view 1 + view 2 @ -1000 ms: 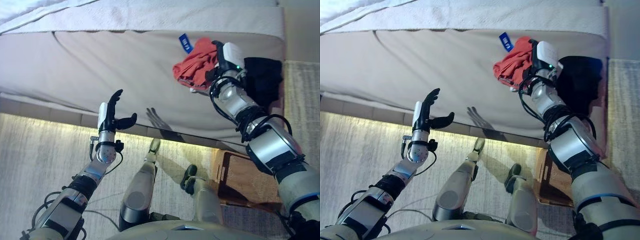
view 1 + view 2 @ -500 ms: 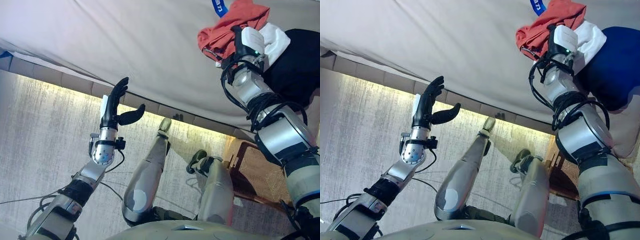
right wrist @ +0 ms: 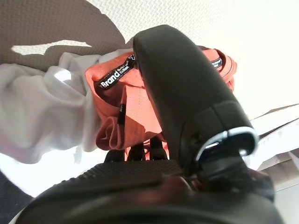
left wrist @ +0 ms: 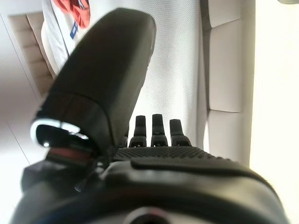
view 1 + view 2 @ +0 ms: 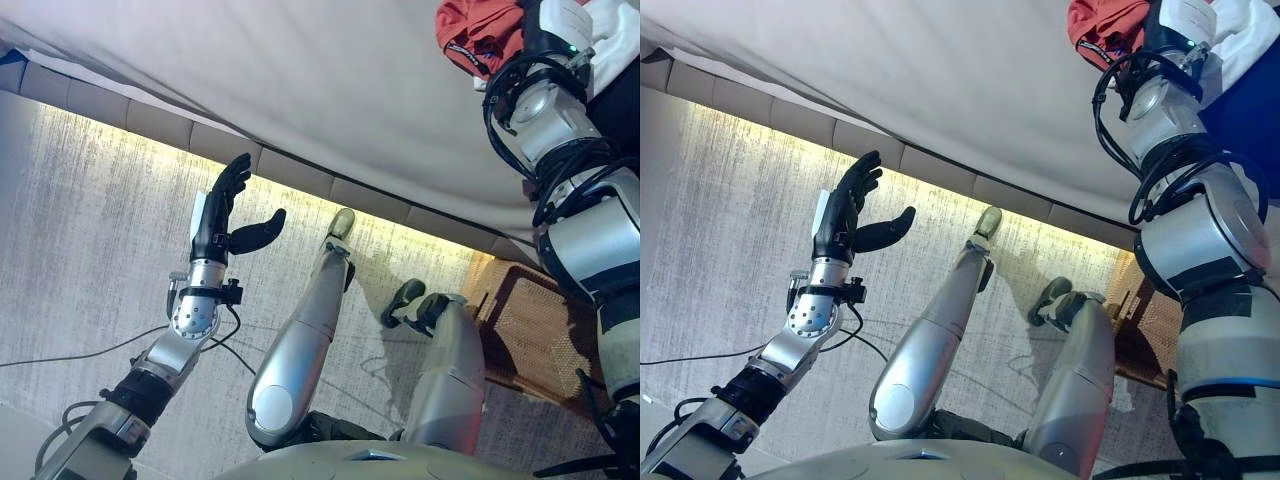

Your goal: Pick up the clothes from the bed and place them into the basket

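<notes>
The bed (image 5: 330, 90) fills the top of the frame, its pale sheet running from upper left down toward the right edge, with a padded beige base along its lower border. At the upper right corner a crumpled red garment (image 5: 480, 30) lies on the sheet, touching a white cloth (image 3: 42, 112) beside it and a dark garment (image 5: 1250, 120) at the right edge. Below the bed, the grey carpet (image 5: 90, 210) spreads across the left and middle, lit along the base. A brown woven basket (image 5: 535, 330) stands on the floor at lower right.
</notes>
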### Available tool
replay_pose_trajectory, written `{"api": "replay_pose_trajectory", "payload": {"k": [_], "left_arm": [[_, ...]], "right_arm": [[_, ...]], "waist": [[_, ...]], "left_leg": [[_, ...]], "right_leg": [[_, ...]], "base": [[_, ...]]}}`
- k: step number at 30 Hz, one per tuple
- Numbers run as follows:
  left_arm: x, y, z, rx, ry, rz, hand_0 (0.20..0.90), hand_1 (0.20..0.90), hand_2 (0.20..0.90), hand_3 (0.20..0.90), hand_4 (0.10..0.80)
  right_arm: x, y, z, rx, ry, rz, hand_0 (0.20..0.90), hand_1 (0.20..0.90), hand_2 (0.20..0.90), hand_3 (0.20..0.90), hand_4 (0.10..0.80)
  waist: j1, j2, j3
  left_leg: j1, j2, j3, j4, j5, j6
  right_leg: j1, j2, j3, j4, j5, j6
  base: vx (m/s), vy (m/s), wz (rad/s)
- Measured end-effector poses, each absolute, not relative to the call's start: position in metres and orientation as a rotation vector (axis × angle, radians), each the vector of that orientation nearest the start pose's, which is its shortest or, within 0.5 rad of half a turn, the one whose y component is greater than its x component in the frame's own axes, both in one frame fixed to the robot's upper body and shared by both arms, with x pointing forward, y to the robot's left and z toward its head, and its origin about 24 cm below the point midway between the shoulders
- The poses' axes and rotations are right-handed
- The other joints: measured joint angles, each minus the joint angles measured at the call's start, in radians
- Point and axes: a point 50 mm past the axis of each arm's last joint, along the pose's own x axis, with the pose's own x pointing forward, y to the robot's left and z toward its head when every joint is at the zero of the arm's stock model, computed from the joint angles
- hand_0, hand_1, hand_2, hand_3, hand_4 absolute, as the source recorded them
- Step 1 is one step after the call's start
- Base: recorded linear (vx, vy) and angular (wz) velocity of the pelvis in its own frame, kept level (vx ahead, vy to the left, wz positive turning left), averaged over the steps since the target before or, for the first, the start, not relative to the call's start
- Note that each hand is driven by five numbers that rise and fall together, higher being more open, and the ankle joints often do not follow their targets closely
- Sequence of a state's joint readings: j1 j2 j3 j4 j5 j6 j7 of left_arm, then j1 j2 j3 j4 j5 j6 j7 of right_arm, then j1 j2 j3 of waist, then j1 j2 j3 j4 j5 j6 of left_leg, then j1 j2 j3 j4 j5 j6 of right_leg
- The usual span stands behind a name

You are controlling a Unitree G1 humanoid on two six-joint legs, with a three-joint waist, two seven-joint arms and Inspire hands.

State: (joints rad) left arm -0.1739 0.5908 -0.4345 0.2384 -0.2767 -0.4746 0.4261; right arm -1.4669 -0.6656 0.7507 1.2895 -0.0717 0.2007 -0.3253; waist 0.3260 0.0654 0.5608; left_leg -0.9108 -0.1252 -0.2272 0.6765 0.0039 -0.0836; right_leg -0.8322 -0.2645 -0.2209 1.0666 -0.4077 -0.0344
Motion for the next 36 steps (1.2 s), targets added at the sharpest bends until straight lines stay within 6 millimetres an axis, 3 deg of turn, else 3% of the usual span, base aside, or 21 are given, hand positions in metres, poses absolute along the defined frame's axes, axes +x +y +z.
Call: {"api": "replay_pose_trajectory", "payload": {"k": [2, 3, 5, 6, 7, 8, 11, 13, 15, 19, 23, 27, 29, 31, 35, 36], "left_arm": [[0.261, 0.2, 0.063, 0.26, -0.291, 0.026, 0.9, 0.9, 0.9, 0.9, 0.8], [0.258, 0.202, 0.06, 0.263, -0.279, 0.025, 0.9, 0.9, 0.9, 0.9, 0.8], [0.26, 0.201, 0.064, 0.265, -0.295, 0.008, 0.9, 0.9, 0.9, 0.9, 0.8], [0.262, 0.2, 0.069, 0.266, -0.316, 0.0, 0.9, 0.9, 0.9, 0.9, 0.8], [0.261, 0.199, 0.07, 0.261, -0.326, -0.004, 0.9, 0.9, 0.9, 0.9, 0.8], [0.257, 0.201, 0.066, 0.258, -0.315, 0.002, 0.9, 0.9, 0.9, 0.9, 0.8], [0.257, 0.202, 0.065, 0.262, -0.31, -0.004, 0.9, 0.9, 0.9, 0.9, 0.8], [0.257, 0.202, 0.066, 0.261, -0.313, -0.007, 0.9, 0.9, 0.9, 0.9, 0.8], [0.257, 0.201, 0.065, 0.259, -0.313, -0.012, 0.9, 0.9, 0.9, 0.9, 0.8], [0.258, 0.199, 0.066, 0.247, -0.313, -0.024, 0.9, 0.9, 0.9, 0.9, 0.8], [0.265, 0.194, 0.072, 0.239, -0.333, -0.042, 0.9, 0.9, 0.9, 0.9, 0.8], [0.271, 0.192, 0.076, 0.25, -0.333, -0.035, 0.9, 0.9, 0.9, 0.9, 0.8], [0.271, 0.195, 0.076, 0.255, -0.325, -0.01, 0.9, 0.9, 0.9, 0.9, 0.8], [0.275, 0.196, 0.076, 0.264, -0.319, 0.005, 0.9, 0.9, 0.9, 0.9, 0.8], [0.279, 0.201, 0.067, 0.287, -0.254, 0.028, 0.9, 0.9, 0.9, 0.9, 0.8], [0.28, 0.202, 0.063, 0.285, -0.234, 0.04, 0.9, 0.9, 0.9, 0.9, 0.8]], "right_arm": [[0.407, -0.271, 0.298, -1.119, -0.057, -0.64, 0.3, 0.3, 0.3, 0.2, 0.1], [0.407, -0.273, 0.3, -1.112, -0.062, -0.649, 0.3, 0.3, 0.3, 0.2, 0.1], [0.402, -0.284, 0.305, -1.105, -0.065, -0.695, 0.3, 0.3, 0.3, 0.2, 0.1], [0.399, -0.29, 0.307, -1.095, -0.063, -0.717, 0.3, 0.3, 0.3, 0.2, 0.1], [0.398, -0.293, 0.305, -1.074, -0.055, -0.722, 0.3, 0.3, 0.3, 0.2, 0.1], [0.399, -0.291, 0.302, -1.066, -0.062, -0.709, 0.3, 0.3, 0.3, 0.2, 0.1], [0.399, -0.296, 0.292, -1.029, -0.032, -0.704, 0.3, 0.3, 0.3, 0.2, 0.1], [0.399, -0.297, 0.288, -1.019, -0.031, -0.699, 0.3, 0.3, 0.3, 0.2, 0.1], [0.399, -0.294, 0.29, -1.018, -0.056, -0.689, 0.3, 0.3, 0.3, 0.2, 0.1], [0.4, -0.292, 0.294, -1.01, -0.095, -0.67, 0.3, 0.3, 0.3, 0.2, 0.1], [0.393, -0.304, 0.306, -1.013, -0.119, -0.685, 0.3, 0.3, 0.3, 0.2, 0.1], [0.384, -0.317, 0.321, -1.009, -0.165, -0.697, 0.3, 0.3, 0.3, 0.2, 0.1], [0.379, -0.321, 0.329, -0.979, -0.199, -0.704, 0.3, 0.3, 0.3, 0.2, 0.1], [0.372, -0.325, 0.344, -0.957, -0.268, -0.715, 0.3, 0.3, 0.3, 0.2, 0.1], [0.361, -0.327, 0.362, -0.938, -0.367, -0.712, 0.3, 0.3, 0.3, 0.2, 0.1], [0.359, -0.327, 0.364, -0.943, -0.391, -0.704, 0.3, 0.3, 0.3, 0.2, 0.1]], "waist": [[0.009, 0.003, 0.0], [0.017, 0.004, 0.001], [0.001, 0.004, 0.001], [-0.01, 0.003, 0.001], [-0.008, 0.005, 0.003], [0.004, 0.017, 0.005], [-0.006, 0.018, 0.007], [-0.002, 0.018, 0.007], [0.0, 0.017, 0.007], [0.001, 0.013, 0.005], [-0.009, 0.003, 0.003], [-0.027, -0.019, -0.004], [-0.059, -0.053, -0.035], [-0.069, -0.094, -0.077], [-0.136, -0.122, -0.127], [-0.154, -0.128, -0.161]], "left_leg": [[-0.016, -0.009, -0.001, 0.094, -0.035, 0.037], [-0.012, -0.007, 0.0, 0.094, -0.022, 0.02], [-0.007, -0.012, 0.008, 0.042, -0.024, 0.015], [-0.009, -0.021, 0.01, 0.056, -0.035, -0.014], [-0.02, -0.033, 0.015, 0.198, -0.095, 0.05], [0.036, -0.028, 0.016, 0.254, -0.177, 0.028], [0.121, -0.016, 0.041, 0.154, -0.139, 0.04], [0.189, -0.014, 0.04, 0.1, -0.13, 0.046], [0.27, 0.0, 0.04, -0.001, -0.085, 0.051], [0.444, 0.038, 0.041, -0.207, -0.009, 0.046], [0.6, 0.072, 0.052, -0.374, 0.042, 0.044], [0.742, 0.092, 0.082, -0.485, 0.072, 0.049], [0.791, 0.095, 0.101, -0.527, 0.071, 0.051], [0.805, 0.106, 0.143, -0.558, 0.069, 0.053], [0.888, 0.105, 0.185, -0.607, 0.064, 0.058], [0.889, 0.106, 0.2, -0.623, 0.064, 0.058]], "right_leg": [[0.004, -0.005, 0.006, 0.029, -0.003, -0.001], [0.004, 0.007, 0.015, 0.038, -0.008, 0.006], [0.006, 0.021, 0.026, 0.018, -0.007, 0.006], [0.006, 0.006, 0.039, -0.003, -0.007, -0.003], [0.013, -0.013, 0.043, 0.008, -0.008, 0.0], [0.029, -0.003, 0.048, 0.016, -0.008, 0.002], [0.117, 0.002, 0.044, -0.059, 0.005, 0.012], [0.185, 0.003, 0.037, -0.114, 0.019, 0.037], [0.26, 0.01, 0.018, -0.209, 0.066, 0.05], [0.413, 0.045, -0.001, -0.405, 0.149, 0.059], [0.547, 0.074, -0.004, -0.553, 0.209, 0.058], [0.672, 0.094, -0.008, -0.665, 0.257, 0.07], [0.719, 0.099, 0.002, -0.725, 0.259, 0.074], [0.717, 0.109, 0.033, -0.762, 0.269, 0.086], [0.796, 0.12, 0.068, -0.85, 0.302, 0.096], [0.795, 0.122, 0.08, -0.874, 0.316, 0.116]], "base": [[-0.023, -0.03, -0.18], [-0.019, -0.026, -0.26], [-0.019, -0.021, 0.34], [-0.018, -0.013, 0.49], [0.0, 0.0, 0.0], [0.002, -0.016, -0.15], [0.005, -0.03, 0.07], [-0.031, -0.037, 0.03], [0.005, -0.011, -0.05], [0.034, -0.024, -0.17], [0.001, 0.032, -0.18], [0.044, 0.048, -0.28], [0.089, 0.041, -0.28], [0.063, 0.04, -0.46], [0.101, 0.049, -0.34], [0.036, 0.036, -0.41]]}}
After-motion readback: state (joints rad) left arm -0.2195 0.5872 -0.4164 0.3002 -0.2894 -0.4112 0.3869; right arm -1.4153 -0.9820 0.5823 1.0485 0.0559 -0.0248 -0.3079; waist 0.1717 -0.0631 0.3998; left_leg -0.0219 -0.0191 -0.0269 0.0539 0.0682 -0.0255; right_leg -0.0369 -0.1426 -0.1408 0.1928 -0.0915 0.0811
